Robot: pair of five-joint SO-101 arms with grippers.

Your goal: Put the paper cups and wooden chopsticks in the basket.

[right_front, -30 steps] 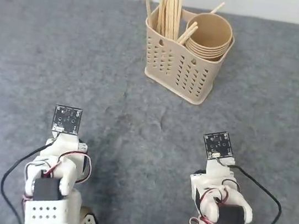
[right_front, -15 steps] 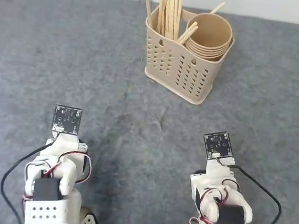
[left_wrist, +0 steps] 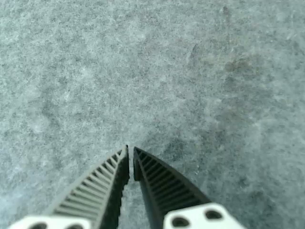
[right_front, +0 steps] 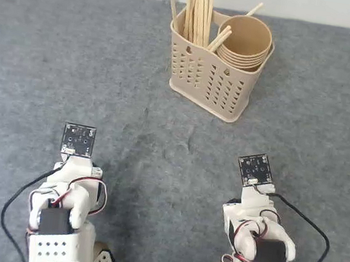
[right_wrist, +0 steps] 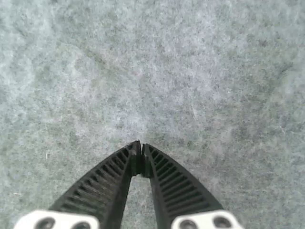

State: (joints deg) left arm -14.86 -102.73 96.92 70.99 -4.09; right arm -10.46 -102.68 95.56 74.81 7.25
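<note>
Now, nearest: left fingers (left_wrist: 102, 183), black ribbed plastic tapering to points, are pressed almost together with only a thin slit between the tips, nothing held. Right fingers (right_wrist: 171, 183), same ribbed wedge shape, are pressed together with the tips touching, nothing held. Both hang over the desk (right_front: 54, 62), which is covered in grey, fuzzy felt with faint creases.

High view: one arm (right_front: 66, 210) and the other arm (right_front: 256, 247) sit folded at the near edge, well apart.

Far centre: basket (right_front: 211, 84), beige plastic, boxy with rounded corners and slotted walls, stands upright. Paper cups (right_front: 245, 40), brown and round, are nested in one stack inside it, mouths up. Wooden chopsticks (right_front: 199, 7), pale thin sticks, stand bundled beside the stack in the basket, long axis near vertical, tips pointing up. A few lean on the cup rim.
</note>
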